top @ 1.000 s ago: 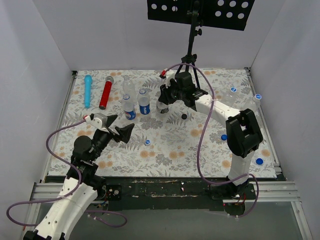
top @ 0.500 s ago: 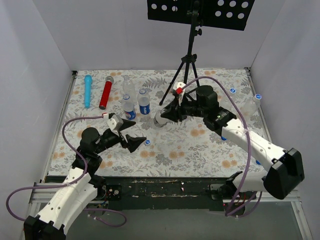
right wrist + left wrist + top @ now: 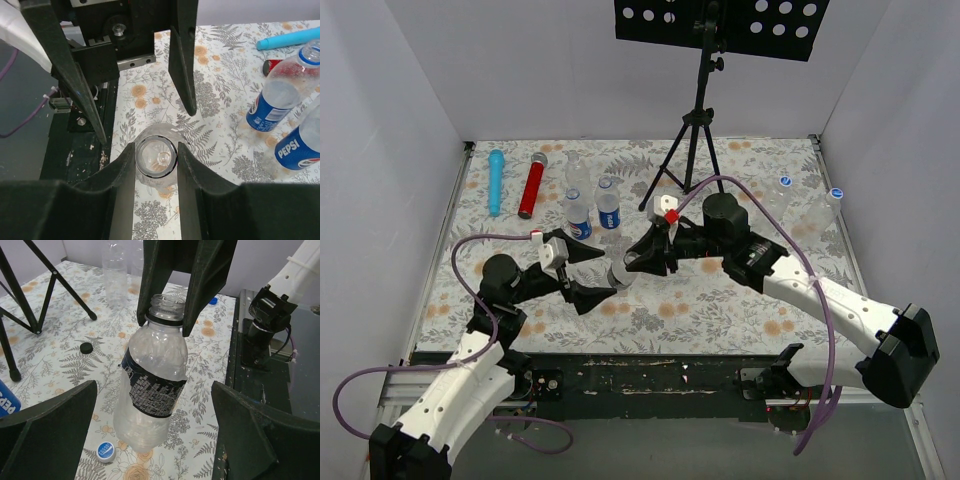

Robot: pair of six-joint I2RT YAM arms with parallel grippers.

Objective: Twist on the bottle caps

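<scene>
The right tool [image 3: 156,152] is clamped on the neck of an uncapped clear bottle [image 3: 152,390]. It holds the bottle between the fingers of the left tool [image 3: 593,273], which are spread wide with free room on both sides. A blue bottle cap [image 3: 105,451] lies on the surface [image 3: 60,365] beside the bottle's base. A black cap [image 3: 86,347] lies farther off. The surface's near edge runs close beside the left tool.

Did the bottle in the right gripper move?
Yes. The bottle, held by the right gripper, has moved away from the tripod, toward the table's near edge and leftward.
</scene>
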